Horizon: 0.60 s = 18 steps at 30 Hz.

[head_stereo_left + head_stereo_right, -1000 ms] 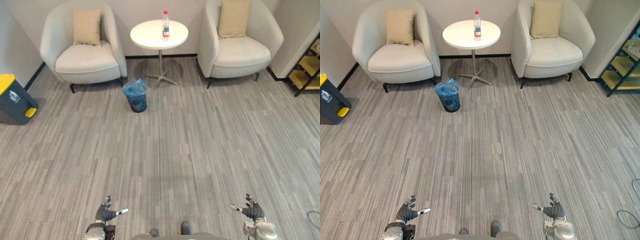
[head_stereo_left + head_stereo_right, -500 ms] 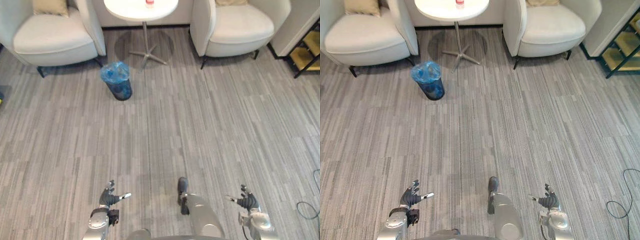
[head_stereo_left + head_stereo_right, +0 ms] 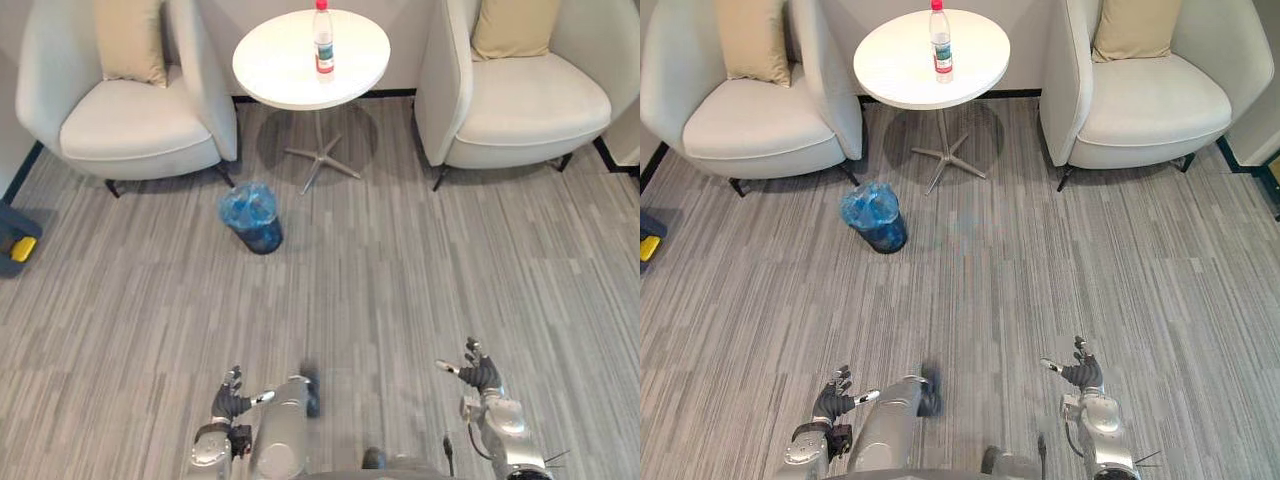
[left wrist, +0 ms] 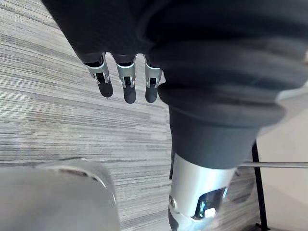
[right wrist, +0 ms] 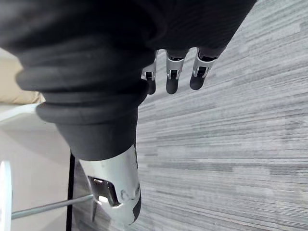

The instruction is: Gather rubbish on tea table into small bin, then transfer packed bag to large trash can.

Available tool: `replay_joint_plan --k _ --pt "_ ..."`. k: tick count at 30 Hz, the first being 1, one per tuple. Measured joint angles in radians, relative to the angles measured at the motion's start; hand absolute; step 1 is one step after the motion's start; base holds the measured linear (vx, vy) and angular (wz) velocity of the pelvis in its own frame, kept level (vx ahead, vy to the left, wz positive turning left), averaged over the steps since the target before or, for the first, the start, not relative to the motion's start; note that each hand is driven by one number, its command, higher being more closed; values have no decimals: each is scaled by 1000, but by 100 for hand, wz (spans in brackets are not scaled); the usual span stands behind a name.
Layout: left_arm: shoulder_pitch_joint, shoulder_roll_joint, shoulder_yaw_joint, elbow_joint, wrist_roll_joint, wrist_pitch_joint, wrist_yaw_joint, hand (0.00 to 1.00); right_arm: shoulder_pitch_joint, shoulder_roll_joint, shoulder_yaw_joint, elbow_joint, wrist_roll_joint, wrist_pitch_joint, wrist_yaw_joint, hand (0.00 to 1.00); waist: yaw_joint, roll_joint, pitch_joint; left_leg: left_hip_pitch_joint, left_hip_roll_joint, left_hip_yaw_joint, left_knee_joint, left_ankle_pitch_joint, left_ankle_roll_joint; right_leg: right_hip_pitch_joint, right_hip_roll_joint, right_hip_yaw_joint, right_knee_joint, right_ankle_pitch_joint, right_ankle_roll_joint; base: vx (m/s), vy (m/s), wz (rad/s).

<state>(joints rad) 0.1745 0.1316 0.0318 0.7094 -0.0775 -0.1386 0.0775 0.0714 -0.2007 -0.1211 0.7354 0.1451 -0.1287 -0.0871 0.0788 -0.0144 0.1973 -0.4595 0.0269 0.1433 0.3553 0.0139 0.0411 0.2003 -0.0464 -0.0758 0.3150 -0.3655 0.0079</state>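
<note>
At the near edge of your view, low over the grey striped carpet (image 3: 400,280), your left hand (image 3: 227,402) hangs with its fingers loosely spread and the thumb pointing inward, holding nothing. Your right hand (image 3: 480,379) is level with it on the other side, equally relaxed and empty, thumb also turned inward. From each wrist you see the same: the left fingers (image 4: 126,89) are straight above bare carpet, and the right fingers (image 5: 172,79) likewise, nothing between them and the thumb.

Further out, well apart from both hands, the small bin (image 3: 252,216) stands upright on the carpet, lined with a crumpled blue bag whose rim spills over its edge. It sits left of your centre line, near the front corner of the left armchair (image 3: 135,125) and just in front of the table's star-shaped foot (image 3: 320,160), not touching either.

Beyond it is the round white tea table (image 3: 300,65) on a single thin post. One clear bottle (image 3: 322,38) with a red cap and red label stands upright on it, just nearer than the middle.

A tan cushion (image 3: 128,40) leans in the left armchair; the right armchair (image 3: 530,100) carries another (image 3: 515,25). At your far left edge, a corner of the large trash can (image 3: 14,238), dark with a yellow part, is partly cut off.
</note>
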Motion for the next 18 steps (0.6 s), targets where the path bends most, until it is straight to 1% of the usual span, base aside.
replay_joint_plan --k 1,2,3,4,5,6,7,8,9,10,11,12,13,14,15,16,17,18 --pt "0 2 -6 1 0 0 -2 0 4 4 0 8 0 0 -1 0 -11 -18 -8 11 -13 -2 8 -25 12 -48 -19 1 122 12 33 694 163 29" --pt "-8 9 -11 12 0 1 -2 0 7 14 0 32 -1 0 -1 0 -27 -47 -12 52 -46 -6 12 -73 29 -143 -57 22 376 108 160 839 165 34" --pt "-19 25 -27 19 -1 5 -1 0 7 23 1 51 -6 2 0 0 -41 -61 -9 109 -64 -14 18 -114 41 -234 -78 48 610 157 207 827 153 26" --pt "-23 28 -32 20 -1 8 -1 0 7 25 3 59 -13 4 0 0 -40 -58 -7 145 -65 -14 21 -139 44 -274 -85 46 696 150 189 663 115 2" --pt "-23 29 -32 19 -3 9 4 0 6 28 15 64 -28 9 1 0 -42 -45 -2 237 -64 -16 5 -175 52 -328 -101 10 786 118 125 634 117 -1" --pt "-26 28 -32 17 -14 8 12 0 7 28 24 62 -38 8 4 0 -52 -25 -4 328 -61 -36 -35 -202 54 -375 -113 -47 776 87 75 633 102 13" --pt "-30 29 -32 16 -21 6 13 0 7 29 26 62 -38 8 4 0 -66 -17 -6 362 -59 -50 -55 -212 55 -403 -112 -74 746 76 59 597 47 46" --pt "-47 30 -30 17 -29 2 13 0 2 22 33 63 -38 7 4 0 -72 -1 -2 424 -48 -72 -93 -225 52 -457 -98 -119 619 60 41 463 -4 45" --pt "-54 30 -29 17 -30 -1 13 0 0 17 41 64 -38 7 4 0 -72 7 3 450 -42 -80 -105 -230 51 -481 -87 -128 529 60 41 575 -44 60" --pt "-71 31 -29 21 -31 -1 13 0 -4 8 44 65 -39 7 5 0 -78 16 7 487 -30 -113 -131 -241 40 -521 -62 -129 309 82 59 580 -93 65" --pt "-84 33 -29 29 -30 -2 12 0 -3 6 42 65 -39 8 5 0 -88 14 9 509 -29 -139 -148 -245 33 -537 -48 -101 123 140 77 821 -196 119" --pt "-87 37 -28 39 -29 -2 13 0 -1 3 41 66 -39 11 4 0 -105 -3 10 547 -32 -182 -168 -264 2 -552 -43 -25 -125 269 104 709 -215 112" --pt "-86 39 -28 45 -29 -2 13 0 -1 3 40 66 -40 15 4 0 -108 -9 13 567 -31 -191 -167 -280 -16 -557 -43 8 -152 316 118 606 -226 110" --pt "-78 37 -27 58 -29 -1 15 0 4 3 40 67 -41 22 4 0 -112 -13 12 592 -22 -209 -156 -305 -37 -547 -39 32 -140 406 112 523 -243 81" --pt "-66 25 -25 69 -28 -1 15 0 7 -2 40 67 -43 24 4 0 -118 8 7 600 15 -235 -105 -327 -63 -532 -13 34 -99 458 59 533 -252 65" --pt "-59 21 -24 69 -28 -2 14 0 2 -1 41 64 -43 25 4 0 -115 18 3 580 31 -238 -52 -325 -66 -531 -2 18 -73 428 46 746 -382 57" --pt "-60 8 -15 69 -25 -1 15 0 -3 3 43 33 -43 23 4 0 -111 28 12 507 52 -230 132 -302 -104 -512 10 -17 -33 385 18 579 -315 54" --pt "-59 -17 3 65 -25 0 14 0 7 4 48 -14 -36 22 3 0 -112 46 24 408 97 -190 395 -212 -130 -455 34 -41 -21 346 -9 553 -309 53"
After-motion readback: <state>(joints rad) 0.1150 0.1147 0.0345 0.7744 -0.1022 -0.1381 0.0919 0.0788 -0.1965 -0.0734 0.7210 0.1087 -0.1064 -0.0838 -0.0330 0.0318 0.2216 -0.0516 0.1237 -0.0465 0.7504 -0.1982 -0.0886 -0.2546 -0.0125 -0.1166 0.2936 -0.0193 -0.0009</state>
